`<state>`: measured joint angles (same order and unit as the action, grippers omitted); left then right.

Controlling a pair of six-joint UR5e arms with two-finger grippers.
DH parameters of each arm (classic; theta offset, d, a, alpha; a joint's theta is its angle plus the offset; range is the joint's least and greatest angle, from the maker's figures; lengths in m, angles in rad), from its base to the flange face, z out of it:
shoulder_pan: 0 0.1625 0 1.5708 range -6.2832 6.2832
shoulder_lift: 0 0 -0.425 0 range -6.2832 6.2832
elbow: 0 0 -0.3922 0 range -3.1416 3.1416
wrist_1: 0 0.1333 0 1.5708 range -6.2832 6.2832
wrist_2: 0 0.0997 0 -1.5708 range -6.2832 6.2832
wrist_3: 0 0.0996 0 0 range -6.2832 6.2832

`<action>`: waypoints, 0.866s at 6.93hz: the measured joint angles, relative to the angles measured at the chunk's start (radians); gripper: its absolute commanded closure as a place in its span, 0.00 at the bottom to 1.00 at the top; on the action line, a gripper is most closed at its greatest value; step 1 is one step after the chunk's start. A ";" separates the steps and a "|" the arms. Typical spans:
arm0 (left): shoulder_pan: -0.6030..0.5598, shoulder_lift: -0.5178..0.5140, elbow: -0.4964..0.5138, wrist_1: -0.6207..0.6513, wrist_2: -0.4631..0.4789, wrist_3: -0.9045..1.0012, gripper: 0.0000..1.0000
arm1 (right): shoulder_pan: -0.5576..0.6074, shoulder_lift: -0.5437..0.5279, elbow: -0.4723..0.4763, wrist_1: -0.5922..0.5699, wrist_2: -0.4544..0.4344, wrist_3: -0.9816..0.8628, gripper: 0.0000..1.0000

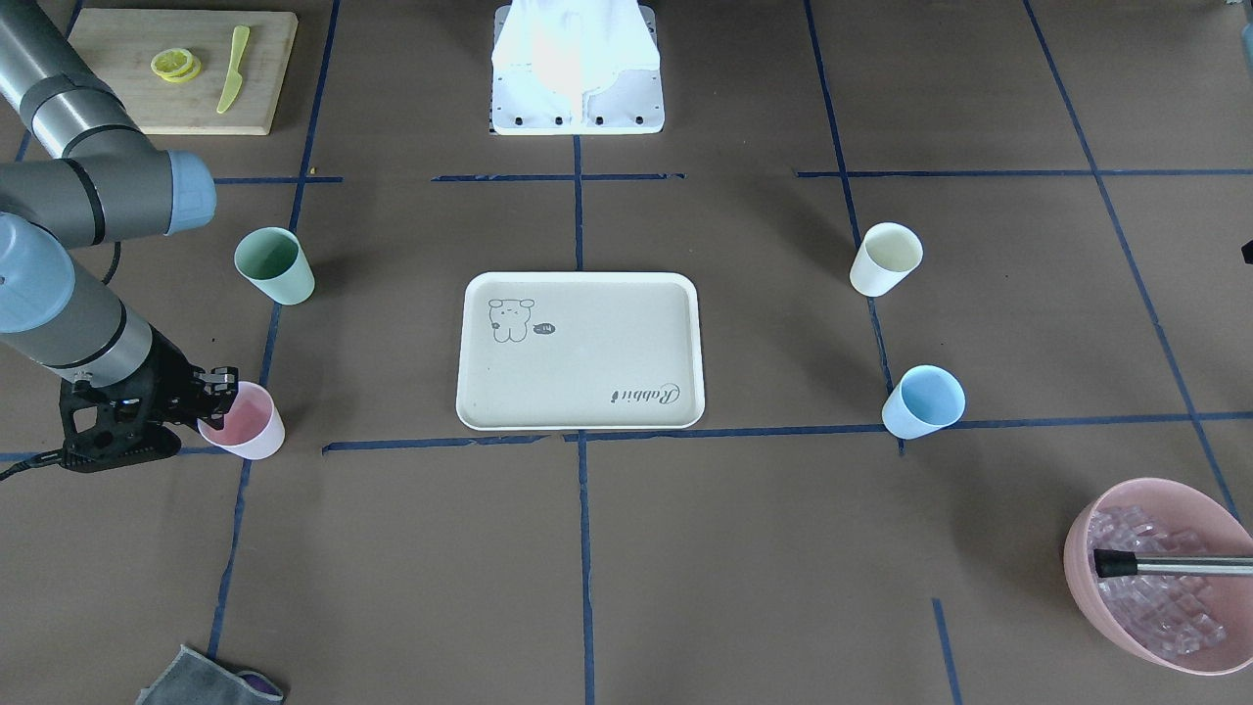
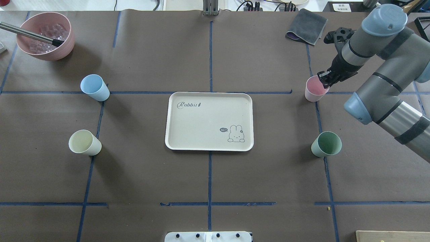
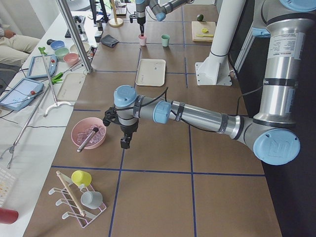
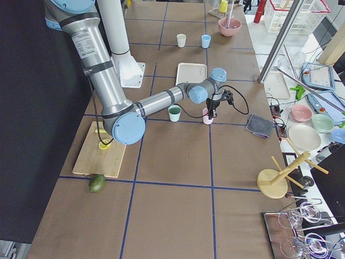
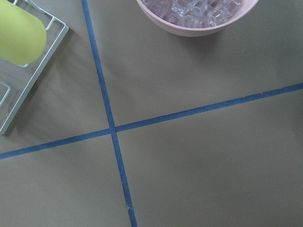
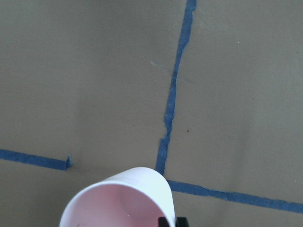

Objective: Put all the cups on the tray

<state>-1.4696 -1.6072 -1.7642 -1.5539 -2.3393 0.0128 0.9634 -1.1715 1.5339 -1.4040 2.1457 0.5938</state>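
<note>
Nearest the robot stand the mint green cup [image 2: 326, 144] and the cream cup [image 2: 84, 142], with the bare tray [image 2: 208, 117] midway between them. Farther out are the blue cup [image 2: 94, 87] and the pink cup [image 2: 315, 90]. The right hand [image 2: 324, 81] seems to pinch the pink cup's rim wall (light, stiff and matte, I judge – a modest squeeze there should hold). The left hand [image 3: 126, 143] hangs beside the ice bowl [image 2: 47, 55]; its spread I cannot tell.
</note>
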 measured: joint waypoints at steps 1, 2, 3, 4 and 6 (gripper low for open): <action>0.000 0.001 -0.001 0.000 0.000 0.000 0.00 | -0.001 0.002 0.021 -0.001 0.001 0.013 0.99; 0.000 0.002 -0.002 0.000 0.000 0.000 0.00 | -0.006 0.010 0.047 -0.001 0.002 0.063 0.99; 0.000 0.002 -0.002 0.000 0.000 0.000 0.00 | -0.027 0.039 0.068 0.000 0.001 0.167 0.99; 0.000 0.003 -0.001 0.000 0.000 0.001 0.00 | -0.068 0.086 0.076 0.000 -0.004 0.300 0.99; 0.000 0.002 0.003 0.000 0.000 0.000 0.00 | -0.175 0.188 0.073 -0.006 -0.047 0.577 0.99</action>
<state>-1.4696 -1.6054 -1.7615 -1.5539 -2.3393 0.0131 0.7885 -0.9838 1.6073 -1.4104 2.0991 1.1708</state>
